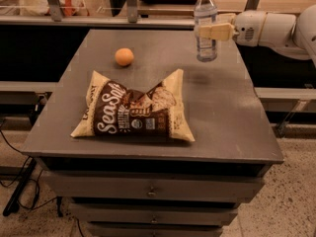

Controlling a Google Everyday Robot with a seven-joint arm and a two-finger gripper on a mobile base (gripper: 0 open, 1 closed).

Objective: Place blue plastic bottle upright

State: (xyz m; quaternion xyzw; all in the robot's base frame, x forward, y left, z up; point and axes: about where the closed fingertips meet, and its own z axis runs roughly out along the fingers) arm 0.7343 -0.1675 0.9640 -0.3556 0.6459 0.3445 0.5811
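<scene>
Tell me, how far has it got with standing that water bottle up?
Nearly there. The blue plastic bottle is upright, cap up, at the far right of the table, beyond the orange and the chip bag. In hand: the gripper is clasped round its middle. Left: let go and back away. Whether the base fully rests on the table, I cannot tell.

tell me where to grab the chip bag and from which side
Probably the chip bag by its far right corner, which sticks up off the table, coming from above on the right; the puffed middle lies flat and wide. The gripper, over the table's far right, is shut on the blue plastic bottle.
</scene>
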